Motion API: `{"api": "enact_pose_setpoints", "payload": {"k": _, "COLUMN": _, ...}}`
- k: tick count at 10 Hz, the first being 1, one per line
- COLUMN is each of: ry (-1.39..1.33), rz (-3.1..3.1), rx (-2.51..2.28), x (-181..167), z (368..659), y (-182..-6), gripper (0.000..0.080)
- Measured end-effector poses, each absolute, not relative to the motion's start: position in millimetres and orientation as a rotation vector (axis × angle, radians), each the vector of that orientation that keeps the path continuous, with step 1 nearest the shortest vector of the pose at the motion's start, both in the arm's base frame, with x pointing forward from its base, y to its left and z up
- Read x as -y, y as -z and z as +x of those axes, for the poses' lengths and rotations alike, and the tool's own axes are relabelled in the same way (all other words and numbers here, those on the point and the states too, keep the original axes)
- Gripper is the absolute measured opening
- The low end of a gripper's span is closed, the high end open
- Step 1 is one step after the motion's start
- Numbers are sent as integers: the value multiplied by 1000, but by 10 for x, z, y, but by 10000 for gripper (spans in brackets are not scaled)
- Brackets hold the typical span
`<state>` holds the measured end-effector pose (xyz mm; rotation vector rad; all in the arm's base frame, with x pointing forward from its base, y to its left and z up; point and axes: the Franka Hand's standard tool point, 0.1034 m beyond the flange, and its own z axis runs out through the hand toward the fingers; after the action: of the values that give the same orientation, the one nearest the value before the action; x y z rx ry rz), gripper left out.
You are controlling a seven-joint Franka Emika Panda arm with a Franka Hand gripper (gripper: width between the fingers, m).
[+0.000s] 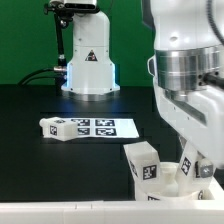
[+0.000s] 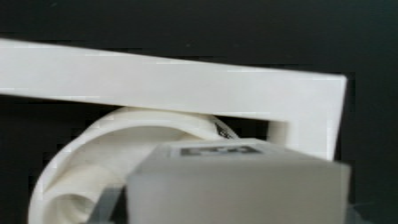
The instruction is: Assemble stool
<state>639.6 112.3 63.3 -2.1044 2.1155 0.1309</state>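
Note:
A chunky white stool leg (image 1: 146,160) with black-and-white tags is tilted at the exterior view's lower right. In the wrist view it fills the foreground (image 2: 231,190), a plain face toward the camera. My gripper (image 1: 186,168) comes down from the right and appears shut on this leg. Its fingers are hidden in the wrist view. The round white seat (image 2: 107,150) lies just beyond the leg against the white bar. In the exterior view only a curved part of it (image 1: 176,184) shows below the gripper. A second leg (image 1: 55,128) lies on the black table.
The marker board (image 1: 98,127) lies flat mid-table, right beside the second leg. A long white bar (image 2: 160,82) borders the seat's far side and turns a corner, and it also runs along the exterior view's bottom edge (image 1: 60,212). The robot base (image 1: 88,60) stands at the back.

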Motion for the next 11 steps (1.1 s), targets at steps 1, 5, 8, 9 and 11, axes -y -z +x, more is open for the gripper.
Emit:
{"api": "enact_pose_setpoints", "payload": {"k": 1, "ry": -136, "rz": -2062, "rx": -2162, "x": -1133, "z": 6387, "y": -622, "gripper": 328}}
{"api": "enact_pose_setpoints", "payload": {"k": 5, "ry": -139, "rz": -2189, "rx": -2042, "x": -1162, "z": 6368, "y": -652, "gripper": 585}}
{"api": "enact_pose_setpoints", "payload": {"k": 8, "ry": -42, "rz": -2554, "rx": -1465, "x": -1109, "z": 6486, "y": -1040, "gripper": 647}}
{"api": "enact_pose_setpoints", "payload": {"k": 9, "ry": -23, "rz": -2634, "rx": -1324, "x": -1111, "z": 6474, "y": -1052, "gripper": 647}}
{"api": "enact_pose_setpoints", "payload": {"k": 11, "ry": -15, "rz": -2683, "rx": -1229, "x": -1093, "z": 6470, "y": -1027, "gripper": 649}}
